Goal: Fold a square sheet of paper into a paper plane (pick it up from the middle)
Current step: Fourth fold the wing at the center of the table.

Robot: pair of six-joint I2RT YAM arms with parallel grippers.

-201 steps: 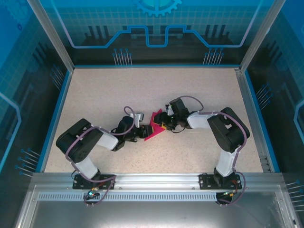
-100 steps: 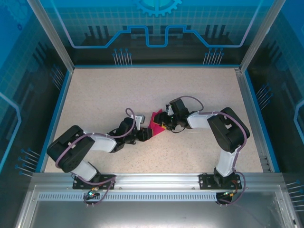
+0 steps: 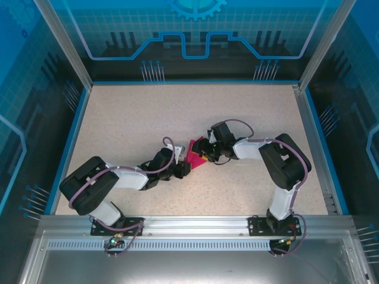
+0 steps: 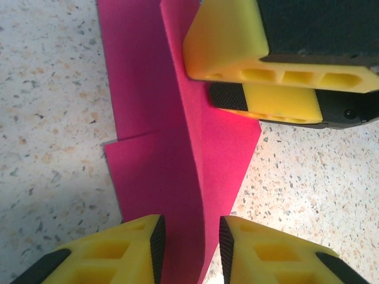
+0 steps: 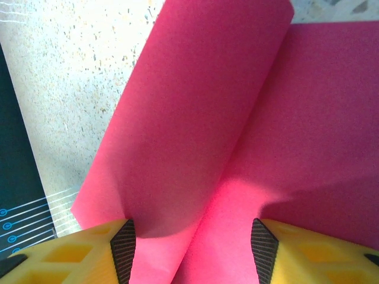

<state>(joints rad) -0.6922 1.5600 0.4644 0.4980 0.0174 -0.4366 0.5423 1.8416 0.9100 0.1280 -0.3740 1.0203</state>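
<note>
– Speckled beige table (image 3: 118,118), blue printed walls (image 3: 35,118) around it, and at its middle your two arms meet over the square sheet of paper (image 3: 194,158), which is already partly folded.

– How do my jaws stand?

– Your left gripper (image 4: 189,236) is narrow but not closed. A raised flap of the magenta sheet (image 4: 177,136) stands between its black pads (image 4: 157,245), and I cannot tell whether either pad presses it. Your right gripper (image 5: 192,242) stands wider, astride a curled fold of the sheet (image 5: 195,118). The pad at the frame's left touches that curl.

– Which way does the paper run?

– From your left wrist, the flap's crease runs straight away from the pads to the frame's top edge. It passes just beside the right gripper's yellow fingers (image 4: 225,47), which overlap the flat part. Another layer juts out to the left, its edge roughly square to the crease. From your right wrist, the curl runs from the fingers up and rightward, with a flat layer lying to its right. From above, the magenta patch lies between the two wrists, too small there to name a long side or a pointed end.
</note>
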